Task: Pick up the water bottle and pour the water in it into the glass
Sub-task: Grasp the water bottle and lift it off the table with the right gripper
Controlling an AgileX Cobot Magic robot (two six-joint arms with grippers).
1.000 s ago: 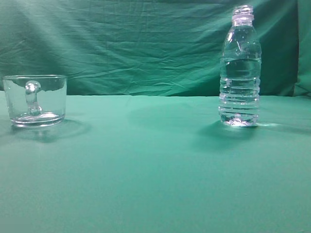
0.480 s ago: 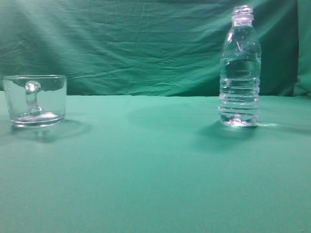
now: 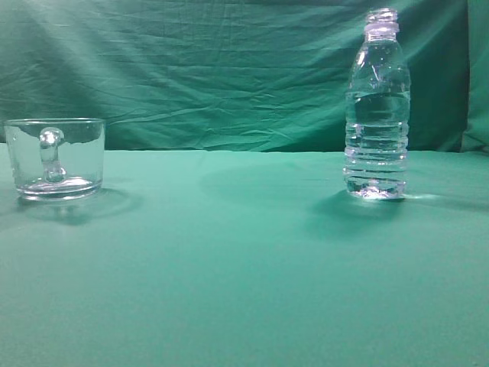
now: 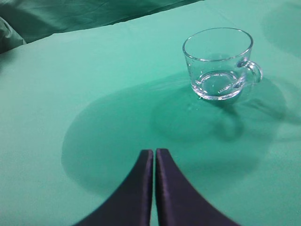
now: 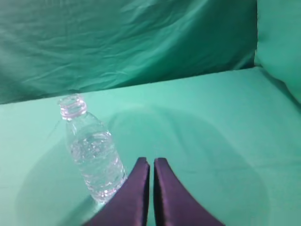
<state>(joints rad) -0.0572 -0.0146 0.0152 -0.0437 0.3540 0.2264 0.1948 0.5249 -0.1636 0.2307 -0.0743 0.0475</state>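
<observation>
The water bottle [image 3: 377,107] stands upright and capless on the green cloth at the right; the water's surface line sits near its shoulder. It also shows in the right wrist view [image 5: 91,150], left of my right gripper [image 5: 151,162], which is shut, empty and apart from it. The glass [image 3: 55,157] stands at the left, handle facing the camera, and looks empty. In the left wrist view the glass [image 4: 218,63] is ahead and to the right of my left gripper [image 4: 154,153], which is shut and empty. Neither gripper shows in the exterior view.
A green cloth [image 3: 229,260] covers the table and hangs wrinkled as a backdrop [image 3: 214,69]. A fold of cloth rises at the right edge [image 5: 280,52].
</observation>
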